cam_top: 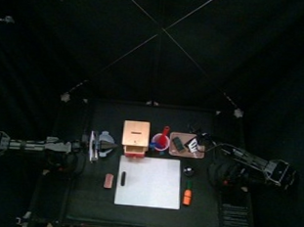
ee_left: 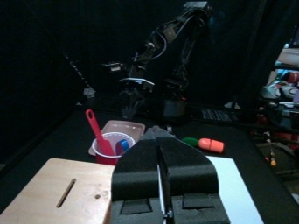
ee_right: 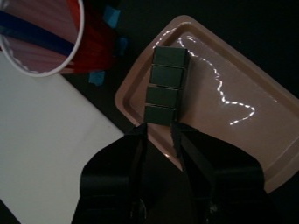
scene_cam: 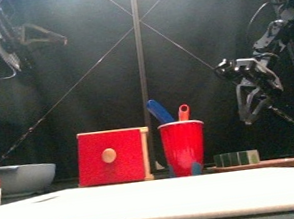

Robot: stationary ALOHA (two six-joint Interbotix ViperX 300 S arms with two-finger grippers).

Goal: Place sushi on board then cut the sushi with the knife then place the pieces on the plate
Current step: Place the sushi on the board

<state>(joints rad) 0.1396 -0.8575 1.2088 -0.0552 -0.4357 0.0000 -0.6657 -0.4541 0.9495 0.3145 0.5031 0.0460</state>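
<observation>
The dark green sushi roll (ee_right: 166, 81) lies whole on the pink tray (ee_right: 239, 101), to the right of the red cup (scene_cam: 184, 147). The cup holds a blue knife (scene_cam: 159, 110) and a red knife (scene_cam: 183, 111). My right gripper (ee_right: 163, 133) hangs open well above the roll (scene_cam: 237, 158), its jaws in line with the roll's near end. The white cutting board (cam_top: 150, 182) lies bare at the front. My left gripper (ee_left: 167, 166) is shut on nothing, raised beside the wooden box (cam_top: 135, 139).
A blue-grey bowl (scene_cam: 23, 177) stands left of the box with the red drawer front (scene_cam: 112, 156). An orange toy (cam_top: 185, 196) lies by the board's right edge and a small reddish toy (cam_top: 107, 180) by its left edge.
</observation>
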